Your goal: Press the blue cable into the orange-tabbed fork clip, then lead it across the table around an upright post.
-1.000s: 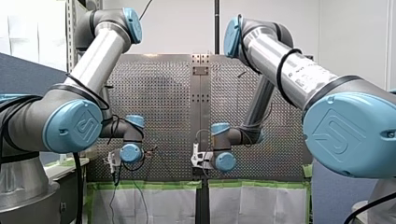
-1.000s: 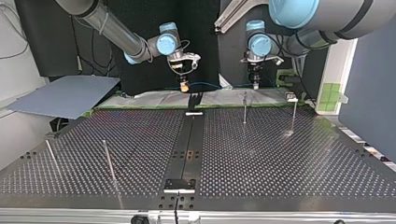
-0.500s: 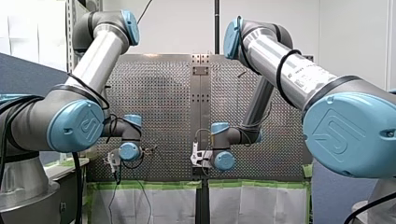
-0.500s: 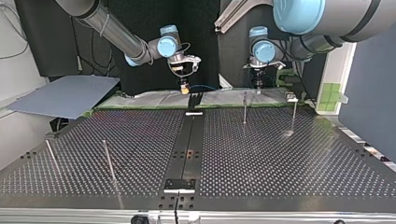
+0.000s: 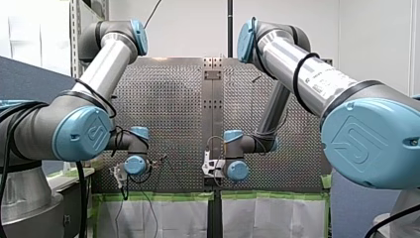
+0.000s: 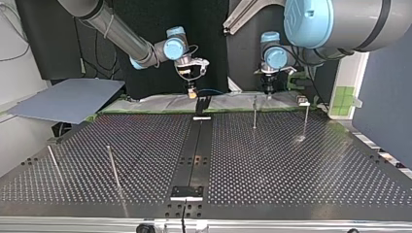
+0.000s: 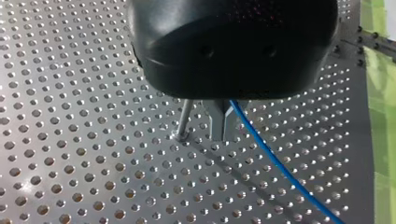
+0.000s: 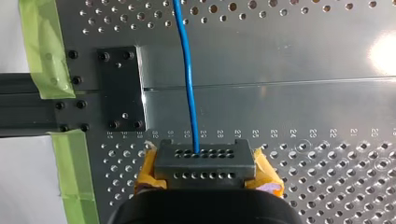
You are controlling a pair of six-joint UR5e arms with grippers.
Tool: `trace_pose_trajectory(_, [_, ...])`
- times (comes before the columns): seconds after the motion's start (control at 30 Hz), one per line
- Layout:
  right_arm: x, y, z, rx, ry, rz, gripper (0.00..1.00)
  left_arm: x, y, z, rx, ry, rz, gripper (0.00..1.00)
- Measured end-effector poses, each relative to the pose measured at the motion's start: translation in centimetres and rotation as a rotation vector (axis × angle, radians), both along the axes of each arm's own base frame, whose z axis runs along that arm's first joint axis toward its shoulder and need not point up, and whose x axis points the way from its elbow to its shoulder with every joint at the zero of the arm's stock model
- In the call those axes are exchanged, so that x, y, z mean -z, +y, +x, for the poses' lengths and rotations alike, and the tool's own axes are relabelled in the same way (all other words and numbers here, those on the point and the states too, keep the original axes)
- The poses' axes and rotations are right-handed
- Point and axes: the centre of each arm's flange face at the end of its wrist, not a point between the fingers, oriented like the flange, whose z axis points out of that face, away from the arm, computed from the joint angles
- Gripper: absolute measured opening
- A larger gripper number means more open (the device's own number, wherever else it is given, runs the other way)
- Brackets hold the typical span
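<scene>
In the left wrist view my left gripper [image 7: 223,134] has its metal fingers shut on the blue cable [image 7: 280,173], which trails away behind it. A thin upright post [image 7: 183,122] stands just beside those fingers. In the right wrist view my right gripper [image 8: 204,162], with yellow pads, is shut on the blue cable [image 8: 189,79], which runs straight ahead of it. In the top view my right gripper [image 6: 192,92] and my left gripper [image 6: 268,89] both hang over the table's far edge, the cable [image 6: 216,89] faintly strung between them. I cannot pick out the orange-tabbed clip.
The perforated table [image 6: 291,165] carries a post [image 6: 254,112] near my left gripper, another post [image 6: 306,119] further right and two leaning posts [image 6: 112,165] at the near left. A black strip [image 6: 194,155] runs down the middle. Green tape [image 8: 42,46] edges the table.
My left gripper has shifted toward the top view's right and sunk a little, close to the post. My right gripper rose slightly and then stayed put.
</scene>
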Motion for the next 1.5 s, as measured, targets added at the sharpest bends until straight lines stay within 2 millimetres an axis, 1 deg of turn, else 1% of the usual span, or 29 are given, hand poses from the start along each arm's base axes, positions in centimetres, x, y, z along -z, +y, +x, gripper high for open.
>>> trace_pose_trajectory(0.43, [-0.1, -0.7, -0.4, 0.01, 0.005, 0.001, 0.0, -0.3, 0.8, 1.4, 0.002, -0.003, -0.025, 0.0])
trace_pose_trajectory(0.87, [0.0, -1.8, -1.3, 0.031, 0.005, 0.001, 0.0, -1.1, 1.1, 3.6, 0.013, -0.004, -0.043, 0.0])
trace_pose_trajectory(1.07, [-0.5, -3.2, -1.4, 0.044, 0.001, -0.005, 0.0, -1.4, 1.4, 4.4, 0.009, -0.01, -0.05, 0.0])
trace_pose_trajectory(1.27, [-1.5, -5.1, -1.4, 0.062, -0.001, -0.009, 0.0, -1.8, 1.6, 5.4, 0.007, -0.018, -0.054, 0.0])
trace_pose_trajectory(1.5, [-2.3, -7.3, -2.1, 0.089, -0.004, -0.016, 0.0, -2.1, 1.8, 6.1, 0.006, -0.027, -0.06, 0.0])
